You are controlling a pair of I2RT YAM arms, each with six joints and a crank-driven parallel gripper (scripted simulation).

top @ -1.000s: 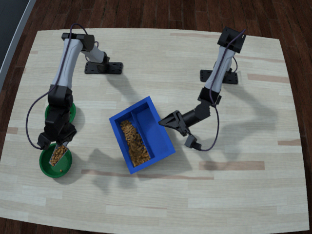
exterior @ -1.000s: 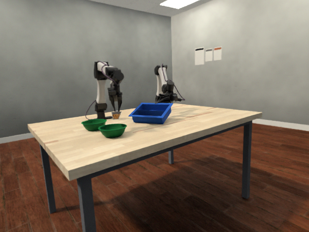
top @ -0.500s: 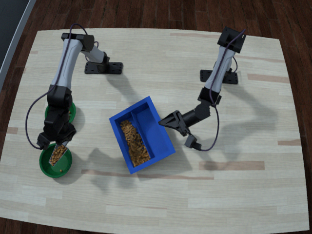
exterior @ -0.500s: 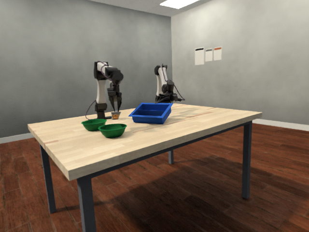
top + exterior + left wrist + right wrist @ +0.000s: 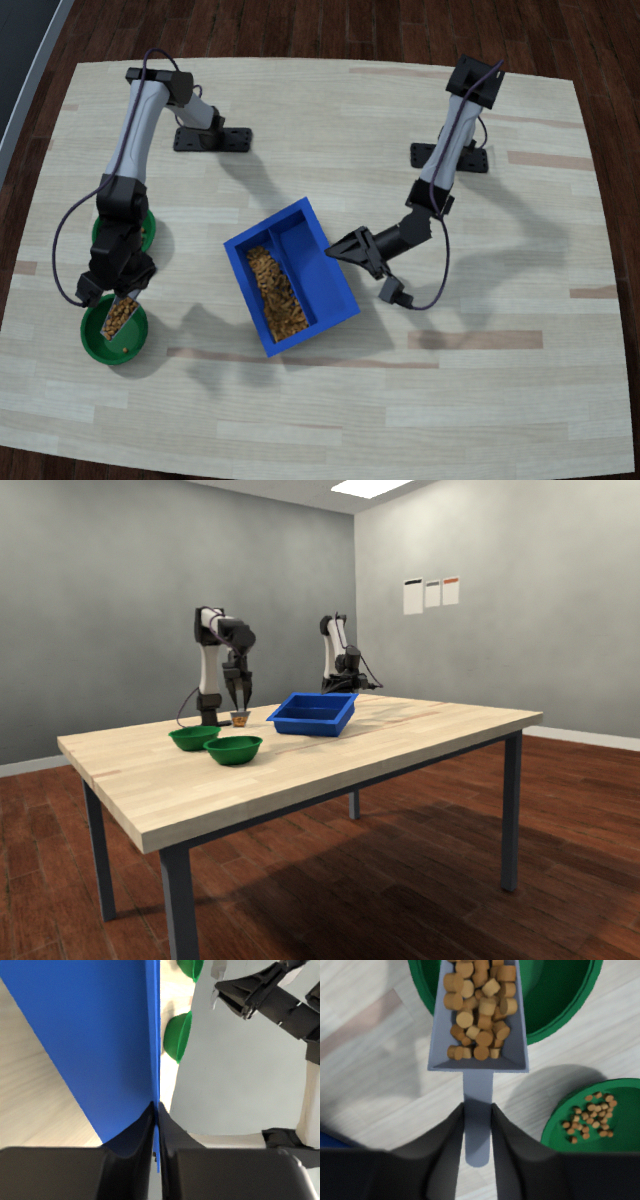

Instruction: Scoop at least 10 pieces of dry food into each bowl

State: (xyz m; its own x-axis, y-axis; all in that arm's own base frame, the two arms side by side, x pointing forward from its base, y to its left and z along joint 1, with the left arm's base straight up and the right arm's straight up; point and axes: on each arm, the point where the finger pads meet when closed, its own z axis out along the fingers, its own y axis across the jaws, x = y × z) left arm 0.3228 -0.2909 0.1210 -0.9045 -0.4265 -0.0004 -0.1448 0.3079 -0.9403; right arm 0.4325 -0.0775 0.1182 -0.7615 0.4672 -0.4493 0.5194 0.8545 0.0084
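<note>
My right gripper [image 5: 478, 1105] [image 5: 241, 707] is shut on the handle of the grey scoop [image 5: 478, 1085], which is heaped with brown food pieces. The scoop hangs level, raised above the front green bowl [image 5: 135, 338] [image 5: 233, 752] [image 5: 560, 990]; one loose piece shows inside that bowl. The other green bowl [image 5: 149, 229] [image 5: 195, 738] [image 5: 630, 1127] holds several pieces. Both bowls stand upright. My left gripper [image 5: 327, 252] [image 5: 156, 1104] is shut on the side wall of the blue box [image 5: 320, 279] [image 5: 310, 727] [image 5: 110, 1035]. The box looks tilted, its food [image 5: 276, 294] lying in the narrower compartment.
The box's divider [image 5: 289, 273] separates the food from the wider, bare compartment. The right arm [image 5: 126, 134] passes over the rear bowl and partly hides it. Bare table [image 5: 191, 279] lies between the bowls and the box. Both arm bases stand at the back.
</note>
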